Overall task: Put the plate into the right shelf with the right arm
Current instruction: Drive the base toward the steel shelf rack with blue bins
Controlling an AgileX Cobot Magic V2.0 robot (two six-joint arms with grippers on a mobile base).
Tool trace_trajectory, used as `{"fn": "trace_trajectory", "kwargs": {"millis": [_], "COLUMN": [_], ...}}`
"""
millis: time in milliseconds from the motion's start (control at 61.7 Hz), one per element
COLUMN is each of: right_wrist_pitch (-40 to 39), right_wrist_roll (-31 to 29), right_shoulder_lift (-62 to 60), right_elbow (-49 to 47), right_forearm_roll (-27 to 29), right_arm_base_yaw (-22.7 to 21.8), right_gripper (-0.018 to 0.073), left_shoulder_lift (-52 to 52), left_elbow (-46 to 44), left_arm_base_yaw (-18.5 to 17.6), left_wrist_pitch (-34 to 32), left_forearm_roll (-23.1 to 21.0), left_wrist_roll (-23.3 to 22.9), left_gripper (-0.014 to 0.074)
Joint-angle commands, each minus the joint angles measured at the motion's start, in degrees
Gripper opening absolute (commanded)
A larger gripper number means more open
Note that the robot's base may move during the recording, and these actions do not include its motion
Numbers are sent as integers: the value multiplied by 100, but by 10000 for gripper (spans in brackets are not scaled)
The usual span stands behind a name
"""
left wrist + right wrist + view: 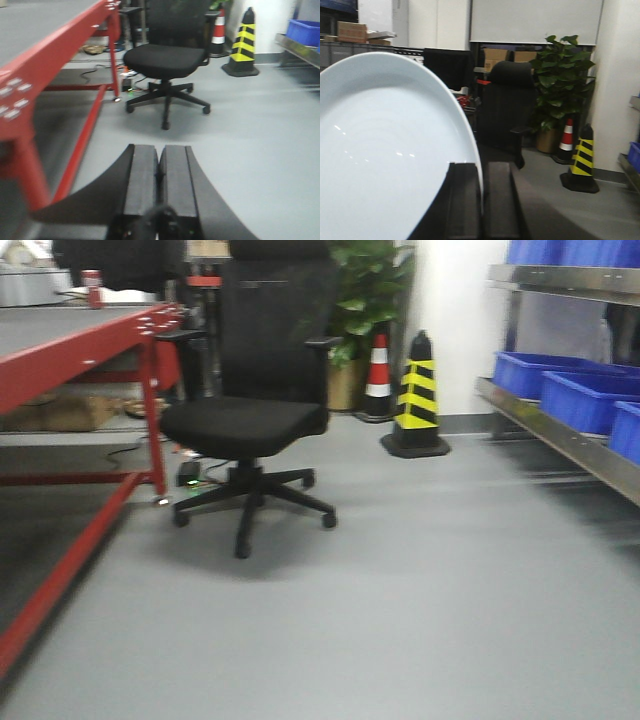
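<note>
The white plate [385, 150] fills the left half of the right wrist view, held on edge. My right gripper [481, 170] is shut on the plate's rim, one finger on each side. My left gripper [160, 150] is shut and empty, pointing over the grey floor toward the office chair. The right shelf [560, 430], a steel rack with blue bins [590, 395], stands at the right edge of the front view; a corner of it also shows in the left wrist view [300, 47]. Neither gripper shows in the front view.
A black office chair [250, 420] stands mid-floor ahead. A red-framed table [80, 360] runs along the left. A black-and-yellow cone [418, 400] and a red-and-white cone [378, 375] stand by the back wall beside a potted plant [365, 300]. Grey floor [450, 590] lies between chair and shelf.
</note>
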Motion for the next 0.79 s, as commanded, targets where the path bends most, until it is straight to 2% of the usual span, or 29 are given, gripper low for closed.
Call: {"fn": "trace_trajectory", "kwargs": {"millis": [0, 778], "right_wrist_pitch": [-572, -572], "right_wrist_roll": [-23, -23], "right_shoulder_lift": [64, 64], "right_elbow": [-179, -179], "right_forearm_roll": [-37, -37], "right_arm_base_yaw": [6, 6], "right_gripper": [29, 29], "left_shoulder_lift": [-65, -65], "left_elbow": [47, 47], "left_arm_base_yaw": [-16, -16], "left_wrist_pitch": [-476, -476], "left_forearm_roll": [-45, -45], "left_wrist_roll": [-16, -16], "left_gripper": [-47, -47]}}
